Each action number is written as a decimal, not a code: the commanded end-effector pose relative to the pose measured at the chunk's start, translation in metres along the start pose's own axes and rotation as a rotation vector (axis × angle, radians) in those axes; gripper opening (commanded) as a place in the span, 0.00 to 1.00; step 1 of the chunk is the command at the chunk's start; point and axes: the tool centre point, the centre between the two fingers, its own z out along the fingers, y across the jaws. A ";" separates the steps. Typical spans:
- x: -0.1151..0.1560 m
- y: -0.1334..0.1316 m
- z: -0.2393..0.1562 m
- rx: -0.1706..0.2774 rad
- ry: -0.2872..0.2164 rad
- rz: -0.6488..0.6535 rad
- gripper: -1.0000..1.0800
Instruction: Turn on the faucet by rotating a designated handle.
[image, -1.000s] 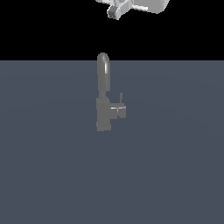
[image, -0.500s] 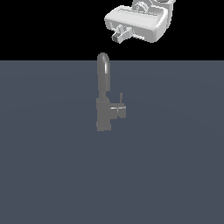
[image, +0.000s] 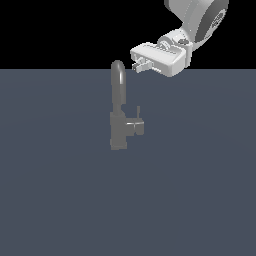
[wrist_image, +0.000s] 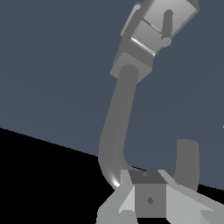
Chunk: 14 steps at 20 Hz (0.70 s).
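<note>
Reading the exterior view left to right: faucet (image: 119, 125) stands mid-counter (image: 60, 200), rigid metal, fixed base, arched spout. Handle (image: 138, 123) sits on its 3 o'clock side, a short stub with a thin upright pin. I judge it stiff, smooth and slippery; I would push against the pin, not the stub. Pincer (image: 137, 64) hovers at 3 o'clock of the spout top, touching nothing; whether its fingers are apart I cannot tell.
</note>
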 end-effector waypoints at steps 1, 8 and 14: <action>0.019 -0.002 0.001 0.045 -0.049 0.041 0.00; 0.076 -0.004 0.010 0.178 -0.191 0.164 0.00; 0.115 -0.002 0.022 0.271 -0.290 0.252 0.00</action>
